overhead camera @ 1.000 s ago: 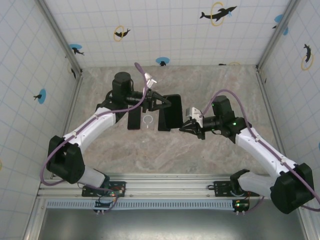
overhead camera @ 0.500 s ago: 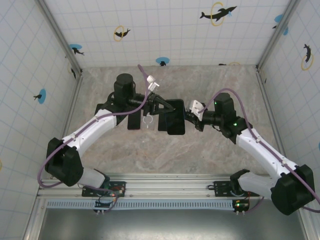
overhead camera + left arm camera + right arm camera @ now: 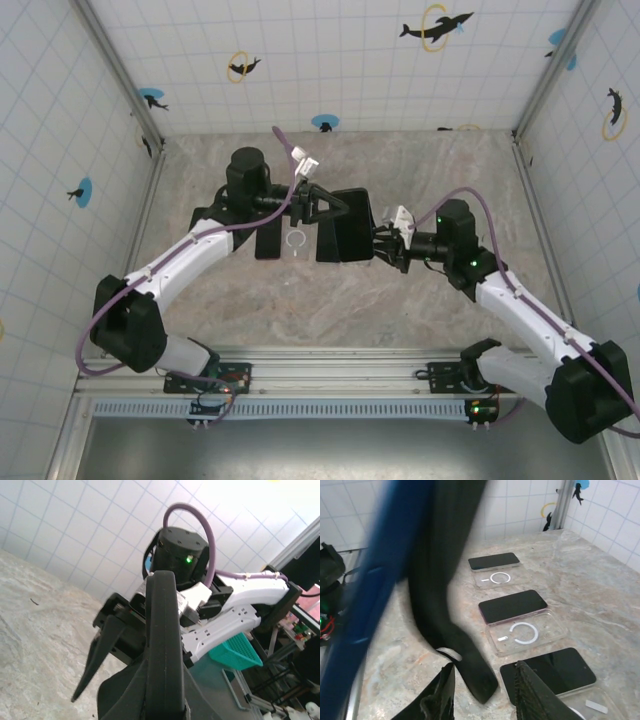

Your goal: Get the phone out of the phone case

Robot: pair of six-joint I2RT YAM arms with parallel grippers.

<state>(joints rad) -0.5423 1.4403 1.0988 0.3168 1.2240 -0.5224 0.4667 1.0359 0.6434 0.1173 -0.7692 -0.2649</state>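
Left gripper (image 3: 335, 208) clamps the black phone case (image 3: 347, 230); right gripper (image 3: 485, 665) stands parted at its blurred edge, contents unreadable.

I saw the counter (image 3: 300, 310) evenly lit, shadows soft; above it glare bleached the tiled wall (image 3: 280, 495), and near shapes blurred.

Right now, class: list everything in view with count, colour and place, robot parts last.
cased phone: 1, black, held above the table
loose phones: 3, dark, rowed on the table
clear cases: 3, transparent, white rings, alternating with the loose phones
basket: 1, teal, beyond the right arm
table: 1, beige marble, under everything
walls: 3, white tiles, dolphin stickers, around table
left gripper: 1, black, shut on the cased phone
right gripper: 1, black, open beside the cased phone
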